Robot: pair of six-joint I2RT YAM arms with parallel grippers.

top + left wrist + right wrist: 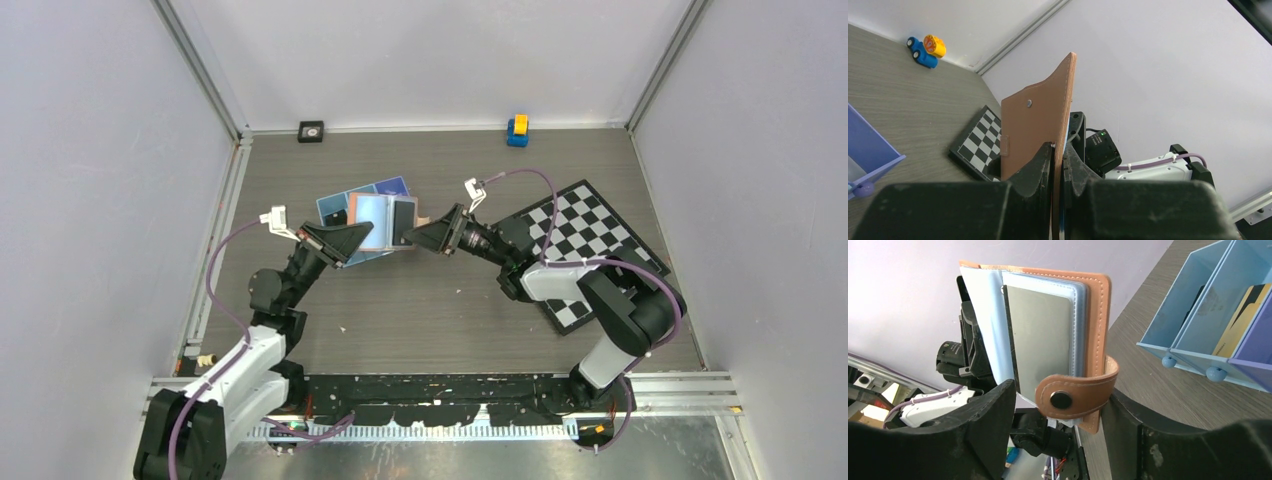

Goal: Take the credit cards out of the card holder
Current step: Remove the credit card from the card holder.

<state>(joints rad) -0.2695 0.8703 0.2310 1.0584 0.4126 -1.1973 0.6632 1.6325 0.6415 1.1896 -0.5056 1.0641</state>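
**Card holder held up over the blue tray, one card ready to be pulled**

Top view: the tan-brown leather folding card holder (385, 222) is lifted off the table, over the right part of the light blue plastic divided tray (335, 207). The left gripper (362, 243) meets it from the tray's side. The right gripper (418, 237) comes from the side away from the tray. I judge that one arm fixes the holder so the other can draw a card out. The black-and-white checkered board (590, 240) lies well apart from the tray.

Left wrist view: the left gripper (1058, 165) is narrow, pinched on the thin edge of the brown cover (1035, 130), which stands upright. This grip probably keeps the pockets turned toward the other arm.

Right wrist view: the right gripper (1058, 420) has its jaws wide, one on each side of the holder's lower edge and its brown snap strap (1068, 397). Whether they touch it, I cannot tell. A dark grey flat plastic card (1043, 340) sits in a clear sleeve facing this gripper, so it looks like the one to be grasped. In the tray behind, an orange-yellow card (1243, 315) stands in a compartment, likely already removed.

No brand, label or writing can be read in any view.
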